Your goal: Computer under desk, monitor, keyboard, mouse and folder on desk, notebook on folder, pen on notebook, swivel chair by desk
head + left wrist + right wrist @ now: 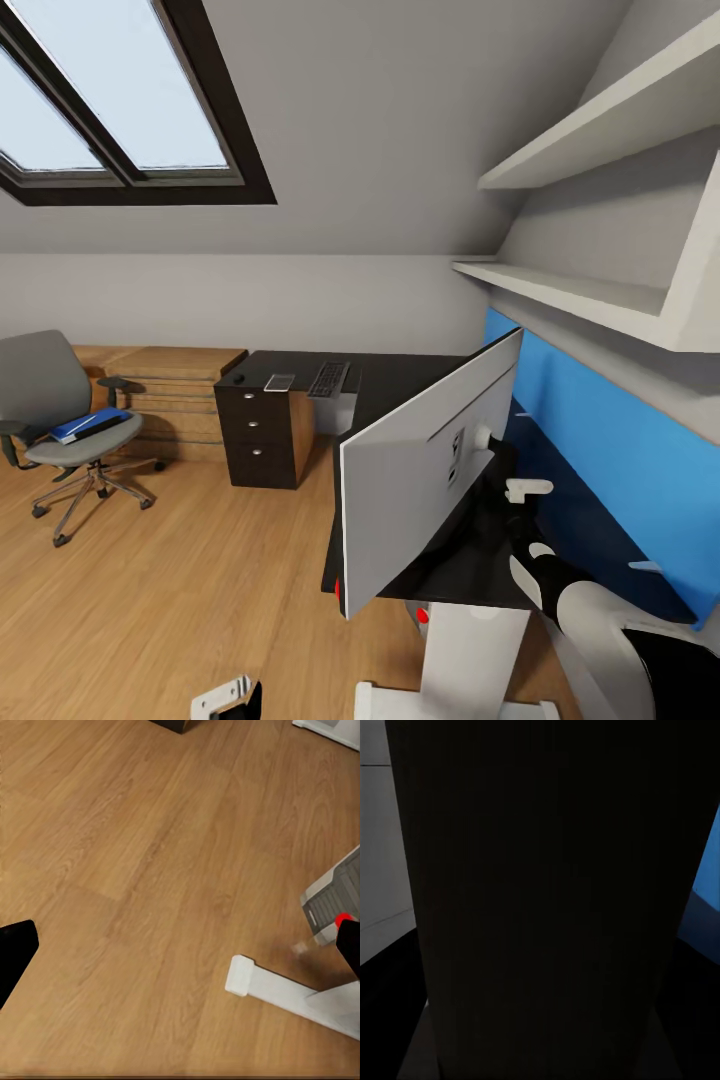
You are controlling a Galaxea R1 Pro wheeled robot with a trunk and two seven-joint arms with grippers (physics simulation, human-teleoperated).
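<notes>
the right gripper [497,452] is reaching behind the monitor [425,470] at the desk's [400,380] near edge; its grip cannot be told. the left gripper [228,700] is hanging open, empty. the monitor is overhanging, so a shove could tip it off.

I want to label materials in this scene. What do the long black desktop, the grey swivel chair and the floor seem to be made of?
The long black desktop looks like glossy lacquer or laminate: it shows faint reflections. The grey swivel chair seems fabric-upholstered, matte, with a shiny, probably chrome base. The light floor looks like wood planks or wood-look laminate: grain lines and plank seams show.
</notes>
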